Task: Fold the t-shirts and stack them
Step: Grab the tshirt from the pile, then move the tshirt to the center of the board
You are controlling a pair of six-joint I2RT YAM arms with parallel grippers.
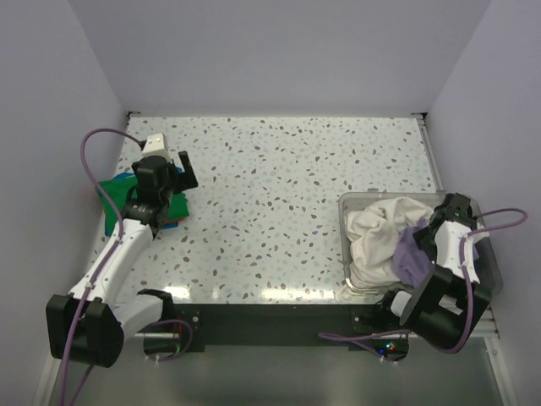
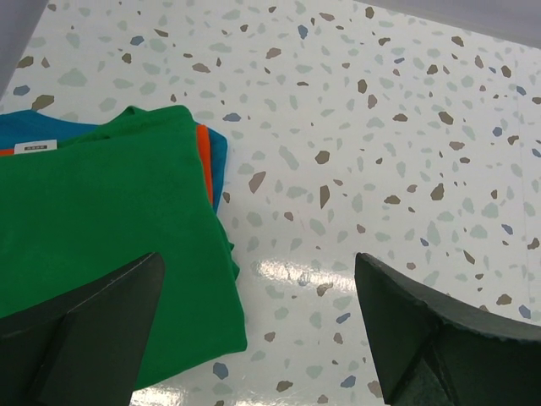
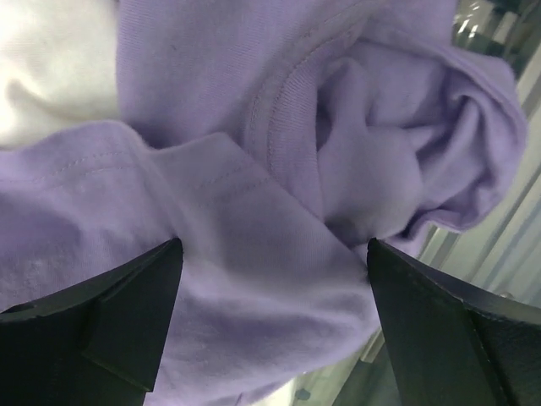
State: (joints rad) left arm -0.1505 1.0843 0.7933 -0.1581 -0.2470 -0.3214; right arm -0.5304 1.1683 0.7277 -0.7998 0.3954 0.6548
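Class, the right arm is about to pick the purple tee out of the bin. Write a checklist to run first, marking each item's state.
1. Right claw open: ok, jaws wide.
2. Lavender t-shirt below it: ok.
3. Lavender free of cream t-shirt: cannot tell, both crumpled together in the bin.
4. Left claw open, empty: ok.
5. Green t-shirt folded, out of the way: ok, at the table's left edge.

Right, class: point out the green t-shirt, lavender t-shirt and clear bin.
green t-shirt point(image 2: 101, 211), left wrist view, flat folded top
lavender t-shirt point(image 3: 279, 169), right wrist view, bunched middle
clear bin point(image 1: 343, 216), top external view, left rim
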